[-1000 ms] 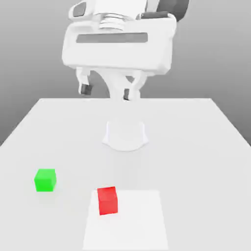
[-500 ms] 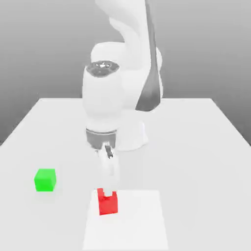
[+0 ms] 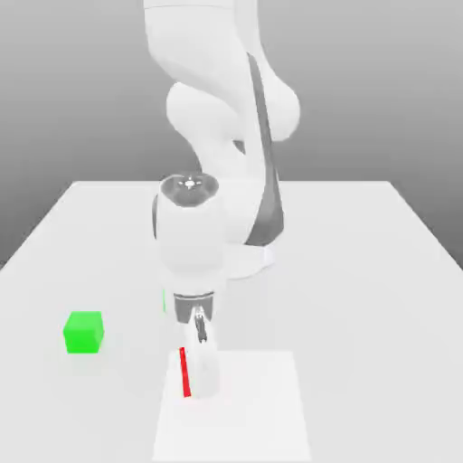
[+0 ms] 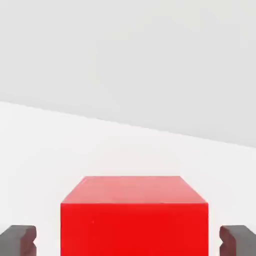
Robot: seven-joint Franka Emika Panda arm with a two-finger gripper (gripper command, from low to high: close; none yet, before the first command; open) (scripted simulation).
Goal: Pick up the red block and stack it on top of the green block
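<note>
Pincer (image 3: 201,375) down over the red block (image 3: 185,372), which sits between its fingers.

A second ago it hung high above the worktop (image 3: 362,271); now its dark pads (image 4: 18,239) flank the red block with gaps either side, narrowing but not yet gripping, so closing the fingers seems next. One red block, one green block (image 3: 83,332), well apart.

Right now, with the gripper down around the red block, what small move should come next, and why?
Probably close the fingers the rest of the way before lifting. In the hand view the red block sits centred between the two dark pads, but a gap shows on each side, so nothing grips it yet. The gripper is already low over the block, and the green block waits apart toward the exterior view's left.
</note>
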